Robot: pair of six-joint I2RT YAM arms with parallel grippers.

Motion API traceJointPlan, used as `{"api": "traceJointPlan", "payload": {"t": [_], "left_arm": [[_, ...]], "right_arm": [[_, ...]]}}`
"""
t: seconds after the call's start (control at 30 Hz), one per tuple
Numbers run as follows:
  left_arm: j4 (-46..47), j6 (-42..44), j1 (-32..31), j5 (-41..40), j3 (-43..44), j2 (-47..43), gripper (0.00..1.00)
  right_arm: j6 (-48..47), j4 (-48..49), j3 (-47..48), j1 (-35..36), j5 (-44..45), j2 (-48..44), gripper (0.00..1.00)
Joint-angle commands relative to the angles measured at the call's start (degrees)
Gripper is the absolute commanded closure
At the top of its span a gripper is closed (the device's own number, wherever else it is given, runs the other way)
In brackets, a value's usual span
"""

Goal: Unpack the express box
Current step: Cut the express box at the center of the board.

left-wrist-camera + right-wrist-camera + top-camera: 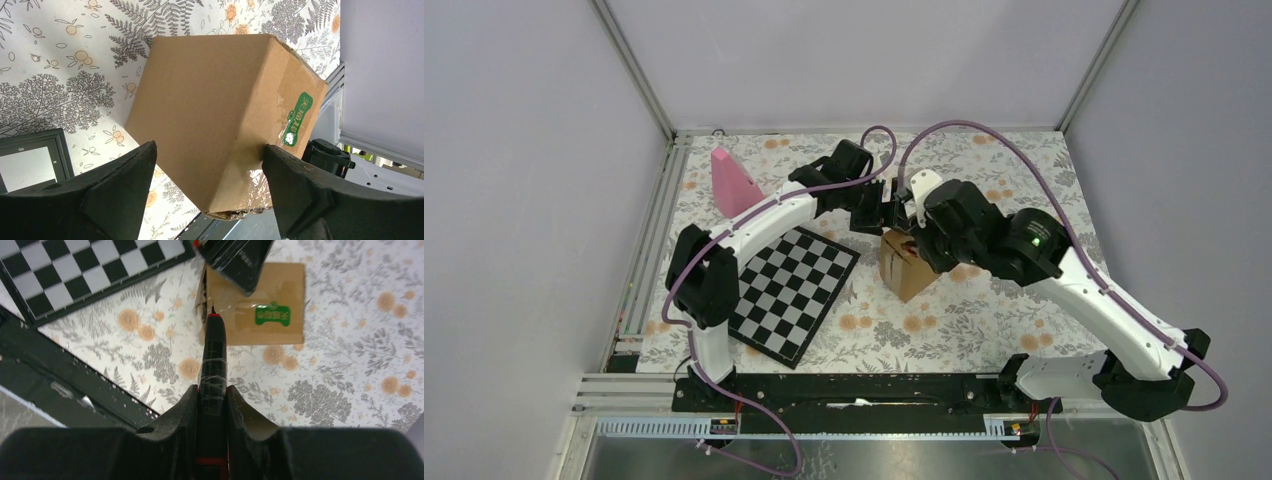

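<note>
Near the middle of the floral counter (984, 320), the express box (907, 268) is sitting tilted, just off the 3 o'clock corner of the chessboard (792, 290) without touching it. A pink cone (732, 183) is standing well apart, toward 10 o'clock from the box.

The left arm is reaching in from 9 o'clock, and its end effector (207, 150) is straddling the carton from the 12 o'clock side. Its jaws are standing wide, and its fingertips (142, 160) are not pressing against opposite sides of the cardboard, so it is not clamping the box. In the left wrist view one lower corner of the carton is pointing down between the fingers, and a green label (298, 117) is showing on a taped face.

The right arm is coming in from 4 o'clock. Its end effector (212, 390) is gripping a slim black tool (214, 352) that is wrapped in clear tape, with the jaws nearly together around the shaft. The tool is pointing toward 12 o'clock in the right wrist view, and its fine tip is lying at the left edge of the labelled face, beside the clear tape. Whether the tip is touching the cardboard cannot be told.
</note>
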Motion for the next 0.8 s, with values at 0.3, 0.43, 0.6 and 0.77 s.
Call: {"api": "traceJointPlan", "payload": {"t": [0.3, 0.43, 0.6, 0.77], "left_arm": [[-6.4, 4.7, 0.4, -4.2, 11.8, 1.2, 0.06], [-9.1, 5.8, 0.4, -5.1, 15.3, 1.4, 0.06], [-9.6, 3.8, 0.4, -11.1, 11.8, -2.6, 0.06], [-9.3, 2.7, 0.5, -16.1, 3.3, -9.9, 0.07]], "right_arm": [[4.4, 3.9, 2.8, 0.3, 24.1, -4.6, 1.0], [5.3, 6.7, 0.2, 0.3, 28.4, -5.4, 1.0], [4.0, 10.0, -4.7, -0.5, 29.2, -4.2, 1.0], [3.4, 11.9, -4.1, -1.4, 25.2, -3.0, 1.0]]}}
